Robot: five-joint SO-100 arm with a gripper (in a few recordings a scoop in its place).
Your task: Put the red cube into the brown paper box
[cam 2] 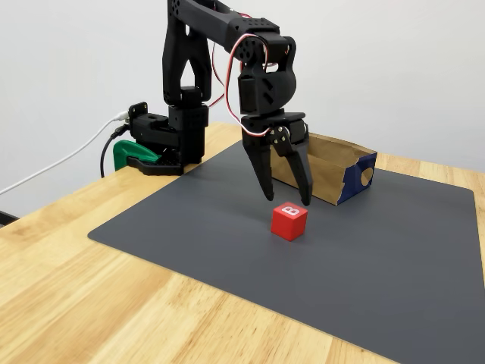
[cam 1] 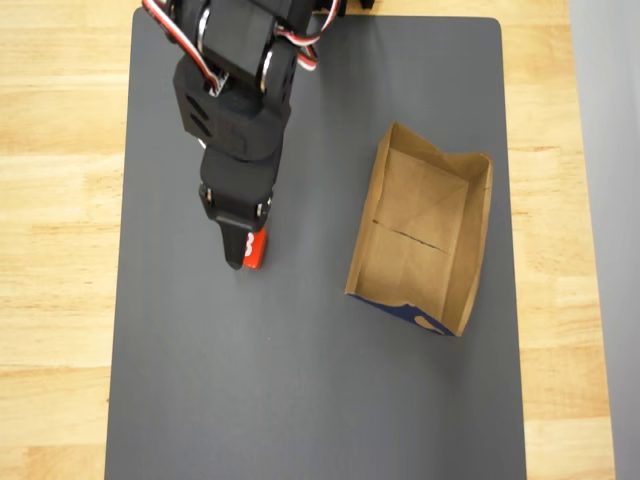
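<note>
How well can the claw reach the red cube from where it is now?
Probably yes. In the fixed view the open claw hangs just above and behind the red cube, with nothing between them. The paper box stands apart, farther back, so it should not be in the way.

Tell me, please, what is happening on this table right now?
A black robot arm is reaching down over a red cube on a dark grey mat. Its end effector is open, fingertips just above the cube and not gripping it. The cube sits on the mat with a white "B" on its top face. The brown paper box lies empty on the mat, apart from the cube, off to the right in the overhead view. The cube is not yet picked up.
</note>
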